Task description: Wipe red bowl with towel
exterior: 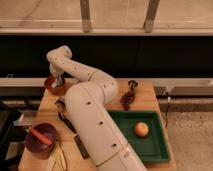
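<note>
The red bowl (51, 87) sits at the back left corner of the wooden table (145, 97). My white arm reaches from the front across the table to it. My gripper (57, 82) points down into the bowl, at its right side. A pale grey patch at the gripper's tip may be the towel (58, 79), but I cannot make it out for certain. The gripper and wrist hide the inside of the bowl.
A dark maroon bowl (40, 140) with an orange stick in it stands front left, a banana (56, 158) beside it. A green tray (150, 142) holds an orange fruit (141, 129). A black utensil (65, 118), a dark block (81, 146) and a dark bunch (127, 98) lie around.
</note>
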`<state>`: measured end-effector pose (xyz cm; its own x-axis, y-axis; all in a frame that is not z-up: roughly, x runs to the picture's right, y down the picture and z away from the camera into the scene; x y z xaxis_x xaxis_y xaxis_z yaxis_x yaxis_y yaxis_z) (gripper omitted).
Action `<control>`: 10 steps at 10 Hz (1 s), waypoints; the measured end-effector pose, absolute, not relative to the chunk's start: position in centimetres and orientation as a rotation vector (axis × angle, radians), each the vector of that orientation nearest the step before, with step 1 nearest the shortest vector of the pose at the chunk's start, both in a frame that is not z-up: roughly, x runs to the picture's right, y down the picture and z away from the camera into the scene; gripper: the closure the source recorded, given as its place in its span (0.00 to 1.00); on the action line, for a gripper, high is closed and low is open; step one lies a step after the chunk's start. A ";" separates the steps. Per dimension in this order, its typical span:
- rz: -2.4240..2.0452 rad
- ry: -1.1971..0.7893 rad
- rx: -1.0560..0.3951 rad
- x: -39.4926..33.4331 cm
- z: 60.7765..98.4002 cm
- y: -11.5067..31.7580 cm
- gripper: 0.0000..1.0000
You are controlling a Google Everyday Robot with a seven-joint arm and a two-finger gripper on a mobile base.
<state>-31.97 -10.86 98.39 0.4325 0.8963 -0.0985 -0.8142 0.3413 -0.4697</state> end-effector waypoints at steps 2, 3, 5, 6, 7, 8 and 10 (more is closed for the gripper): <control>1.120 -0.222 -0.517 -32.6 98.4 -10.7 1.00; 1.113 -0.237 -0.530 -33.2 98.2 -10.4 1.00; 1.096 -0.263 -0.566 -34.1 97.1 -9.5 1.00; 1.086 -0.271 -0.586 -34.1 96.3 -8.8 1.00; 1.068 -0.256 -0.592 -33.4 95.5 -8.1 1.00; 1.065 -0.238 -0.593 -32.6 95.1 -7.6 1.00; 1.086 -0.198 -0.573 -29.9 95.2 -7.6 1.00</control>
<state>-29.89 -7.64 95.23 0.4657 0.8764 -0.1224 -0.7768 0.3387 -0.5308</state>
